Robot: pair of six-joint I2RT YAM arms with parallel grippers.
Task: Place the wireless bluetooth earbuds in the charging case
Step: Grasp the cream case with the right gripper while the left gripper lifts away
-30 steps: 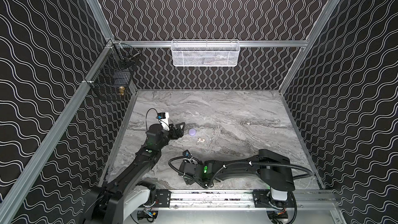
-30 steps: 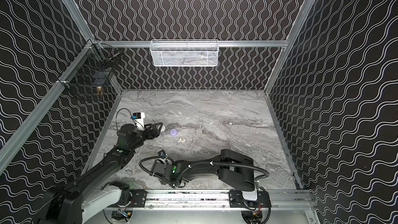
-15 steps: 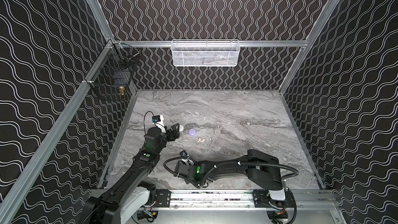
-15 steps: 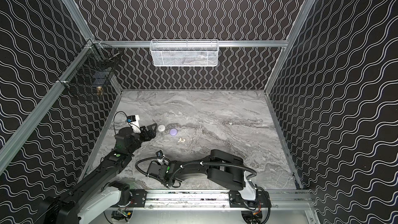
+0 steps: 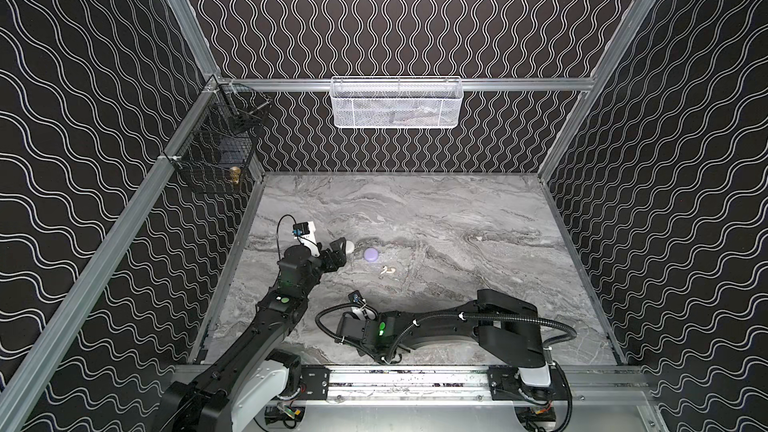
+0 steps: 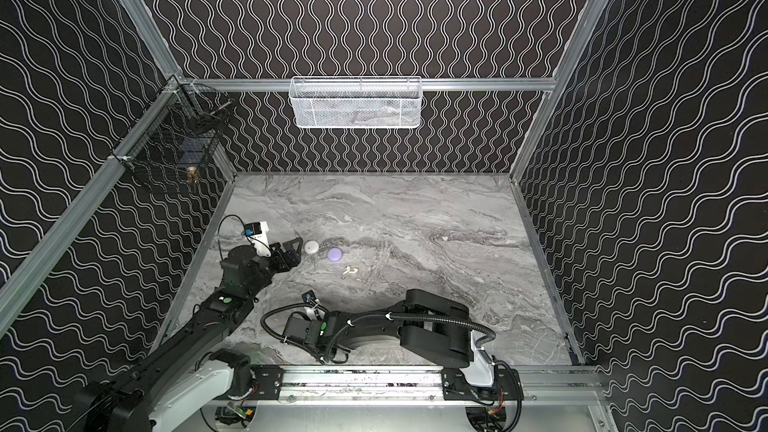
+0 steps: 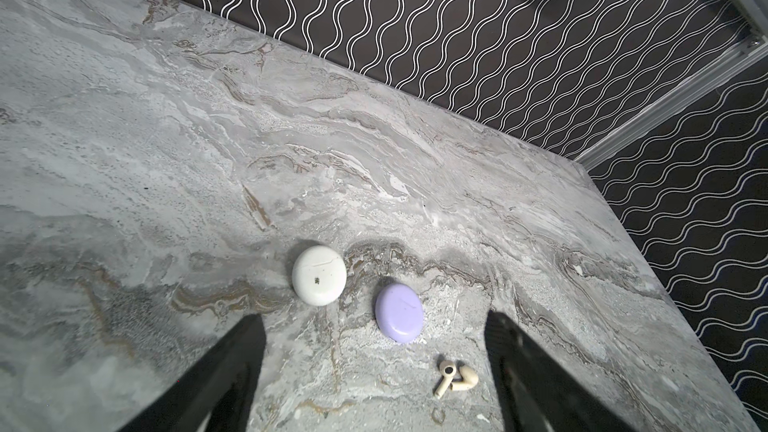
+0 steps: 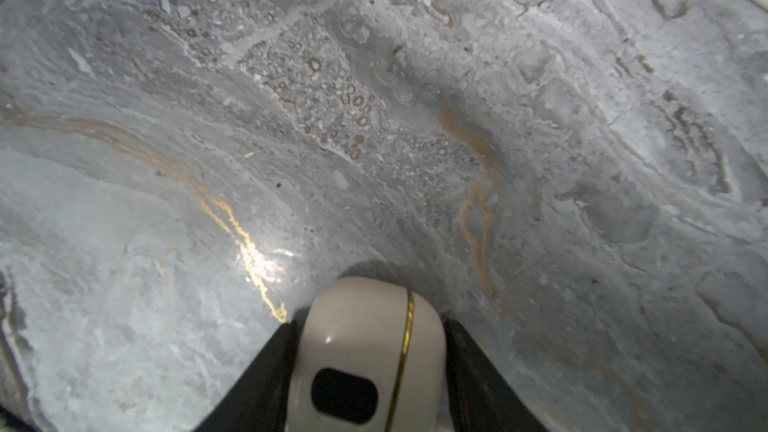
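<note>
The left gripper (image 5: 340, 252) is hanging low over the marble surface (image 5: 457, 218) on the left side, and its jaws are standing spread wide with nothing between them. The left wrist view is showing both dark fingers (image 7: 232, 367) apart, framing the things ahead.

Just past those open jaws a white case (image 7: 319, 275) is lying closed, round and flat on the surface. A lilac case (image 7: 399, 312) is sitting right beside it, also closed, the two near each other but not touching. In a top view the white case (image 6: 311, 247) is showing just off the left fingertips.

The earbuds (image 7: 455, 378), one cream stemmed pair, are lying loose on the surface just beside the lilac case, on its side nearer the front rail. Their stems are crossing or touching; it is too small to tell which. In both top views they are sitting out in the open, well apart from the right arm.

The right gripper (image 8: 370, 328) is reaching across the front of the surface, low down. Its jaws are pinching a cream case (image 8: 365, 305) with a gold seam line and a dark oval window, one finger pressing each side. Whether that case is resting on the surface or lifted off it, I cannot tell.
</note>
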